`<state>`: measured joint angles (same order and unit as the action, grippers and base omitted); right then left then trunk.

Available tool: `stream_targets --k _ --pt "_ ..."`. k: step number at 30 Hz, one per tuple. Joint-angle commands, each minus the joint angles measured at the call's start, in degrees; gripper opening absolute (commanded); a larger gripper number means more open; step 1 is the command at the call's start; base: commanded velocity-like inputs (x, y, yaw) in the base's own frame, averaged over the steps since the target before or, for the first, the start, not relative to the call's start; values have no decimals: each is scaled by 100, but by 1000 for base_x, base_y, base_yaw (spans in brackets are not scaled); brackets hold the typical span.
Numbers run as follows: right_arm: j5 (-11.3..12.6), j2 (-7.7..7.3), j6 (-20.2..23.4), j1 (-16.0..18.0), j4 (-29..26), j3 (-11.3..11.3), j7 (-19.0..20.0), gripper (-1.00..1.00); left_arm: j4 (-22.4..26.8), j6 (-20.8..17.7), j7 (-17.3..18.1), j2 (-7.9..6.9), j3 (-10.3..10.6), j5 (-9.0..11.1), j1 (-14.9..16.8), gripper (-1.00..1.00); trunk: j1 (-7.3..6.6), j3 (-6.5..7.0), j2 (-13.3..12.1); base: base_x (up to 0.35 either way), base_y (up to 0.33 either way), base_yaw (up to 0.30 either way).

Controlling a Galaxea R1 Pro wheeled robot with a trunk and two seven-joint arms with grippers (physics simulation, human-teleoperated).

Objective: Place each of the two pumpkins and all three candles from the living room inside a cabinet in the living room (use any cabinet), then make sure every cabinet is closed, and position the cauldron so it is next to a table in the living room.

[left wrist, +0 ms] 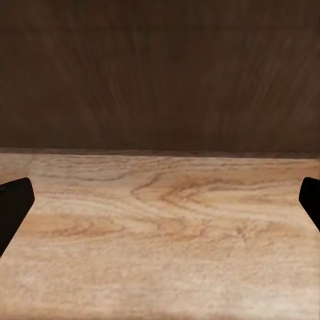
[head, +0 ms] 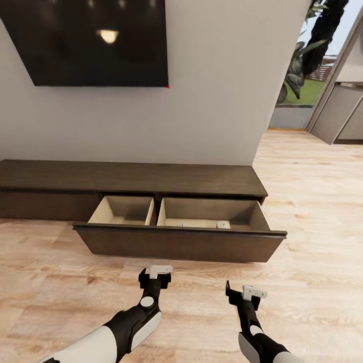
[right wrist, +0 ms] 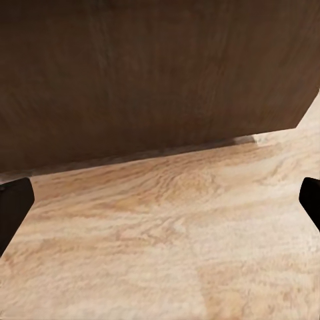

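Both pincers, left pincer (head: 159, 273) and right pincer (head: 245, 291), hang wide and empty just before the cabinet (head: 151, 177), whose drawer (head: 177, 244) stands open. You're between loads, I judge: fetch a pumpkin or candle next.

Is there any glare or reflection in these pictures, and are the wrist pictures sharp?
Head view: a lamp glow reflects on the black TV; the open cabinet drawer casts a soft shadow on the floor. Left and right wrist views: wood grain looks soft, slightly blurred; no glare.
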<state>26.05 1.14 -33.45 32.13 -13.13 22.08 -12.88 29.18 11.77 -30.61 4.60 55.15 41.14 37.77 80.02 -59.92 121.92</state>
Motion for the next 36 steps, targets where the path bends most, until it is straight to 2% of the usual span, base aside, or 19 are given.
stream_targets --k 1,3,6,16,21,28,36 --pt "17 -4 -16 4 -1 52 -4 100 0 37 -33 -3 48 62 8 100 -1 -4 2 0 0 0" --pt "19 -7 -13 4 4 52 254 100 0 38 -33 -3 59 61 5 100 -1 -4 2 0 0 0" --pt "15 -6 2 4 16 51 435 100 0 41 -38 -3 91 61 3 100 -1 -4 2 0 0 0" --pt "79 -9 -319 4 -3 25 504 100 -8 36 -41 -3 101 52 5 100 -1 -4 2 207 0 0" --pt "83 -9 -342 4 3 24 506 100 -8 36 -41 -3 101 52 3 100 -1 -4 2 67 0 0" --pt "99 -9 -339 4 16 24 506 100 -8 36 -41 -3 101 48 2 100 -1 -4 2 242 0 0" --pt "102 -9 -338 5 72 24 506 100 -5 36 -58 5 101 56 2 100 21 -22 42 32 0 0"
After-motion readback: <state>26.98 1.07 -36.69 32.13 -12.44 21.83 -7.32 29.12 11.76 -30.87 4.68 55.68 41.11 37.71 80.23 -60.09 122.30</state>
